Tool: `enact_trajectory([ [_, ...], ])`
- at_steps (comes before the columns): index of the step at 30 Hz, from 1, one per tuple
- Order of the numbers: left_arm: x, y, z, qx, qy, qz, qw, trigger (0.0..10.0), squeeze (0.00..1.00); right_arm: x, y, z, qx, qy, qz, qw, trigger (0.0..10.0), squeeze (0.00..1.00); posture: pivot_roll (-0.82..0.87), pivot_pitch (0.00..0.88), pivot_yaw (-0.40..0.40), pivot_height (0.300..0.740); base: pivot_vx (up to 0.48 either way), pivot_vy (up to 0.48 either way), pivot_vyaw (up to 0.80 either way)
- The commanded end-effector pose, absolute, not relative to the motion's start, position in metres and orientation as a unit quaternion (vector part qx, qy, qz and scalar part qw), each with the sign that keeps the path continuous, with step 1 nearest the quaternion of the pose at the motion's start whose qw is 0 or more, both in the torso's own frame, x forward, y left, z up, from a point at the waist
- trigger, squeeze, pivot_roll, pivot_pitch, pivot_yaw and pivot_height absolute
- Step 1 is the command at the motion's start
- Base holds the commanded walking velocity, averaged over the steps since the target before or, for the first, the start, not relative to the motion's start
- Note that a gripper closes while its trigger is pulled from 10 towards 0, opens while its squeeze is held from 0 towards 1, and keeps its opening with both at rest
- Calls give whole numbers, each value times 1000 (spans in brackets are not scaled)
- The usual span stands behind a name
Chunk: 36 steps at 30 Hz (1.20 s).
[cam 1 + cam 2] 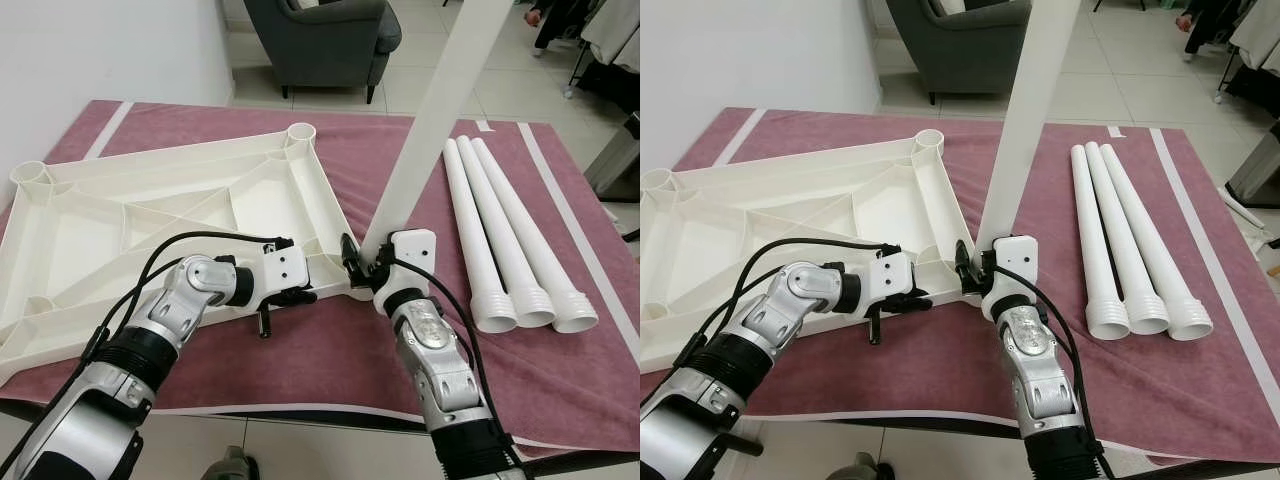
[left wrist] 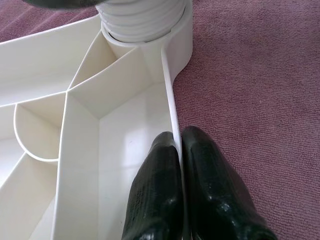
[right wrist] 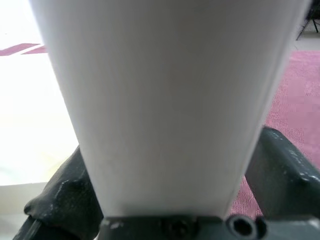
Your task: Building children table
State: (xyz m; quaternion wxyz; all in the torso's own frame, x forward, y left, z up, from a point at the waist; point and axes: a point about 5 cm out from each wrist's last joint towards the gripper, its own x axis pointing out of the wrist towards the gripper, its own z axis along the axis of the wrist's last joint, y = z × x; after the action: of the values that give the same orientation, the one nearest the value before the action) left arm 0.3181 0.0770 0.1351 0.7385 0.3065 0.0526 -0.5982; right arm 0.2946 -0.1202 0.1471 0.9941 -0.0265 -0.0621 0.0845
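Observation:
The white ribbed table top [image 1: 150, 215] lies upside down on a purple-red mat. A long white leg [image 1: 430, 120] stands tilted in its near right corner socket, and its ribbed end [image 2: 145, 20] sits in that socket. My right gripper [image 1: 365, 265] is shut on the leg just above the socket, with black fingers [image 3: 285, 165] on either side of the tube. My left gripper [image 2: 181, 150] is shut on the table top's thin rim wall [image 2: 170, 90], a short way left of that corner. In the left eye view the left gripper [image 1: 300, 296] is at the near rim.
Three more white legs [image 1: 510, 240] lie side by side on the mat to the right, ribbed ends toward me. Open sockets show at the far right corner [image 1: 301, 131] and the far left corner [image 1: 30, 172]. A grey armchair [image 1: 320, 40] stands beyond the mat.

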Motion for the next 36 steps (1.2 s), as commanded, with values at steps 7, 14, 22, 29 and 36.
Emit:
enact_trajectory([
  [7, 316, 79, 129, 313, 58, -604, 731, 0, 0, 290, -121, 168, -62, -96, 161, 980, 10000, 0, 83, 63, 38, 740, 0, 0, 0],
  [14, 317, 79, 129, 313, 57, -603, 731, 0, 0, 288, -132, 171, -82, -82, 218, 969, 10000, 0, 83, 60, 36, 740, 0, 0, 0],
  [22, 317, 80, 129, 314, 57, -603, 731, 0, 0, 293, -142, 175, -92, -73, 236, 965, 10000, 0, 84, 58, 38, 740, 0, 0, 0],
  [29, 317, 80, 129, 314, 57, -603, 731, 0, 0, 300, -141, 177, -97, -70, 271, 955, 0, 0, 92, 59, 37, 740, 0, 0, 0],
  [36, 316, 81, 129, 315, 59, -601, 732, 0, 0, 299, -137, 170, -92, -47, 316, 943, 0, 0, 99, 63, 35, 740, 0, 0, 0],
])
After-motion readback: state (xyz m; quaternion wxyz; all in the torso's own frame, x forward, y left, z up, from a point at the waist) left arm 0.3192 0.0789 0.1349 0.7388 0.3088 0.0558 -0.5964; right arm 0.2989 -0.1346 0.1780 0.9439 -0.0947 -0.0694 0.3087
